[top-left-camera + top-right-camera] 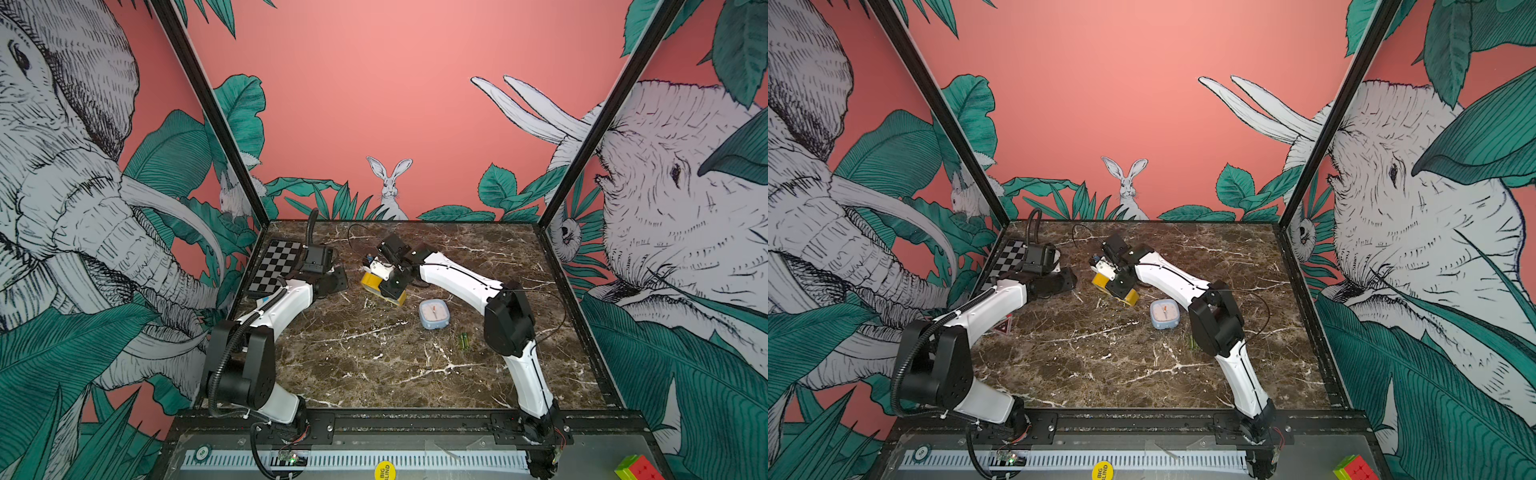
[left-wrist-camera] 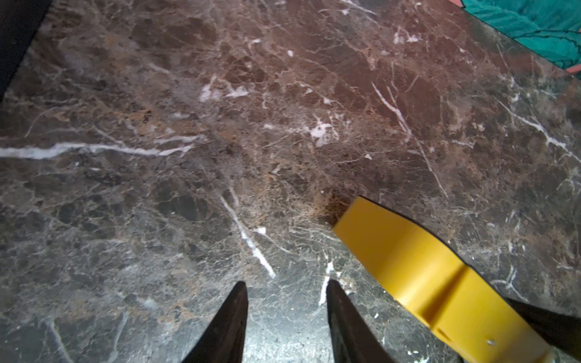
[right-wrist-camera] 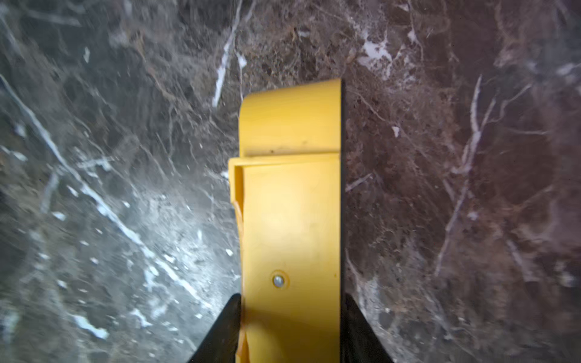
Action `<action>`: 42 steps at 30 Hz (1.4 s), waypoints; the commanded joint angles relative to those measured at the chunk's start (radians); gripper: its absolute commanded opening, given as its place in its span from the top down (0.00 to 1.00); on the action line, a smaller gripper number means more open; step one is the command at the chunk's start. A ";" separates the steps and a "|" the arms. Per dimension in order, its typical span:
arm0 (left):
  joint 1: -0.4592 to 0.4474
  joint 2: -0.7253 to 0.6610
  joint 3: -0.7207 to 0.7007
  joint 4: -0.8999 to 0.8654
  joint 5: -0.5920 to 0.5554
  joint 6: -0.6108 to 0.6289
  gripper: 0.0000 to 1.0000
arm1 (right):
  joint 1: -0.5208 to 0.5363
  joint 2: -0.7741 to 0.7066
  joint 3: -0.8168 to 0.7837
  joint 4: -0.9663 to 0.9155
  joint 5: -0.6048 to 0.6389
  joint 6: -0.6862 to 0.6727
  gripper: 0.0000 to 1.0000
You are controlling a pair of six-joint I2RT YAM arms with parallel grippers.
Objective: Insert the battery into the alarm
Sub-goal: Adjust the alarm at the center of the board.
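The right gripper [image 3: 290, 297] clamps a yellow block [image 3: 290, 204]. The left gripper [image 2: 286, 286] stands partly open and empty. On the worktop [image 1: 374, 365], the blue alarm [image 1: 433, 313] lies near the block. 2 green batteries [image 1: 464, 341] lie beyond it, well apart from both grippers.

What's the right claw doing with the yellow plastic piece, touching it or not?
Touching. In the right wrist view the right claw clamps the yellow plastic piece, a black finger flush against each side, no gap.
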 commanded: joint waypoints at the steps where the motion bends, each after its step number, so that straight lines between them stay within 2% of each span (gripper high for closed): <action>1: 0.031 -0.048 -0.023 0.024 0.044 -0.037 0.56 | 0.034 -0.109 -0.208 0.342 0.141 -0.278 0.76; 5: 0.039 -0.047 -0.033 0.034 0.061 -0.044 0.56 | 0.067 -0.172 -0.448 0.627 0.165 -0.486 0.74; 15: 0.043 -0.013 -0.043 0.063 0.120 -0.053 0.56 | 0.114 -0.143 -0.742 1.105 0.223 -0.710 0.71; 19: 0.043 -0.006 -0.040 0.063 0.129 -0.050 0.56 | 0.120 -0.116 -0.801 1.232 0.263 -0.752 0.60; 21: 0.042 -0.001 -0.040 0.066 0.134 -0.052 0.56 | 0.121 -0.105 -0.824 1.280 0.267 -0.772 0.50; 25: 0.043 0.007 -0.041 0.073 0.141 -0.055 0.56 | 0.121 -0.080 -0.870 1.380 0.269 -0.804 0.40; 28: 0.042 0.013 -0.039 0.079 0.148 -0.055 0.56 | 0.121 -0.074 -0.884 1.397 0.271 -0.812 0.33; 34: 0.031 0.049 0.017 0.068 0.167 -0.016 0.56 | 0.120 -0.129 -0.934 1.433 0.221 -0.785 0.12; 38: 0.020 0.130 0.126 0.036 0.213 0.043 0.53 | 0.107 -0.238 -0.924 1.232 0.134 -0.656 0.01; 42: 0.014 0.245 0.264 -0.002 0.287 0.109 0.49 | 0.070 -0.308 -0.872 1.007 0.070 -0.499 0.01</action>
